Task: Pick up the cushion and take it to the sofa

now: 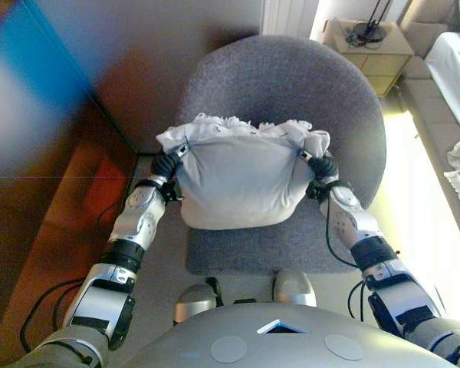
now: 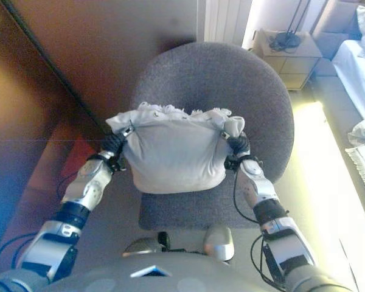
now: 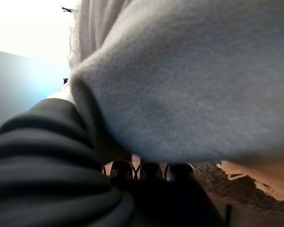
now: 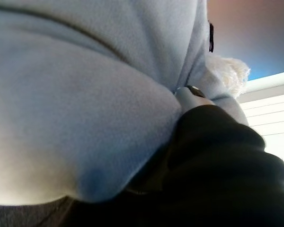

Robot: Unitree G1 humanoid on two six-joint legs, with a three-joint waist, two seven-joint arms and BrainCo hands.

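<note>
A light grey cushion [image 1: 238, 180] with a frilled top edge is held between my two hands over the seat of a grey fabric chair [image 1: 284, 77]. My left hand [image 1: 166, 167] grips its left side, thumb on top and fingers underneath. My right hand [image 1: 322, 170] grips its right side the same way. In the left wrist view the cushion [image 3: 189, 80] bulges over the fingers [image 3: 146, 170]. In the right wrist view the cushion [image 4: 75, 94] fills most of the picture and the thumb [image 4: 189, 94] presses into it. I cannot tell whether the cushion touches the seat.
A dark wooden panel [image 1: 54, 192] stands close on the left. A small bedside cabinet [image 1: 372, 50] with a lamp base stands at the back right. Pale upholstery with white cloth [image 1: 456, 69] runs along the right edge. Sunlit floor [image 1: 414, 192] lies between it and the chair.
</note>
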